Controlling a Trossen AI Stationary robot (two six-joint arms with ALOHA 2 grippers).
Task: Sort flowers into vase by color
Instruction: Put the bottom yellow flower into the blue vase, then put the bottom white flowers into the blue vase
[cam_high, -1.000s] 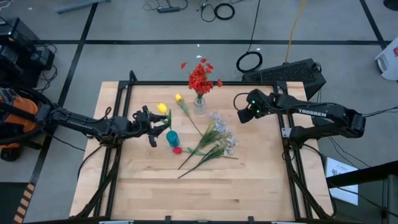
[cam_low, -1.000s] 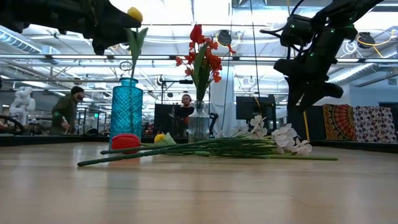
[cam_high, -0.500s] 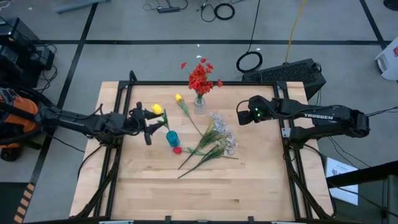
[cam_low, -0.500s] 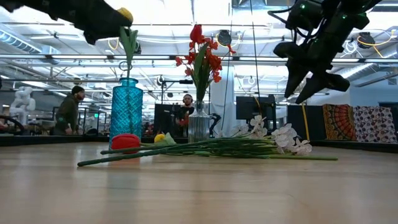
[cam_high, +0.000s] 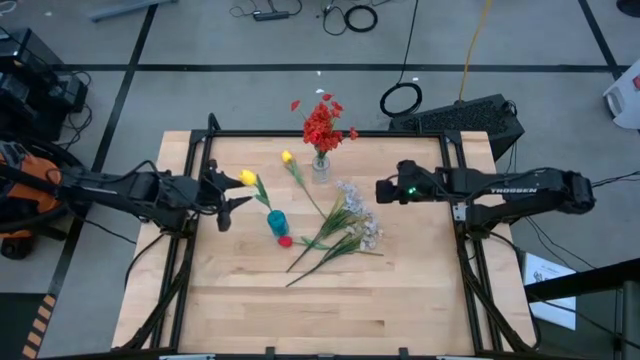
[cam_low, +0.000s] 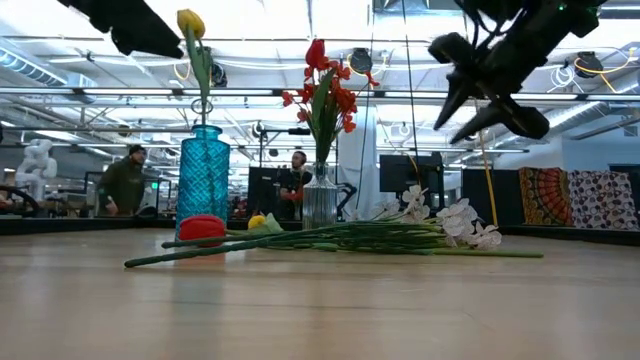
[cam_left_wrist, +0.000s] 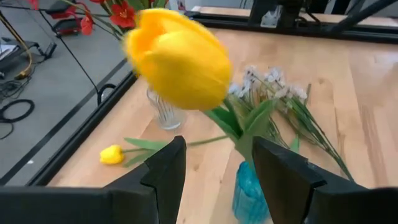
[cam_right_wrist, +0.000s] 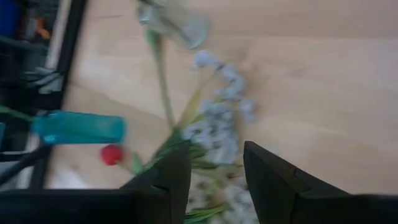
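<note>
On the bench (cam_high: 400, 300) my left hand (cam_high: 222, 190) sits left of the blue vase (cam_high: 277, 222), fingers spread clear of a yellow tulip (cam_high: 247, 177) whose stalk slants down into the vase mouth, while my right hand (cam_high: 384, 190), also spread and empty, hovers just right of the white sprays (cam_high: 360, 215), so it is the nearer arm for them. From above their stalks run diagonally toward the front left. The low view shows them lying flat, well under the right hand (cam_low: 470, 95), and a red flower (cam_low: 202, 228) lying at the vase foot.

place: robotics lab in an open industrial hall | evidence: wooden test table (cam_high: 330, 300) in a black frame, loose floor cables (cam_high: 400, 98), overhead pipes and lights (cam_low: 300, 90), people at workstations (cam_low: 122, 180)
</note>
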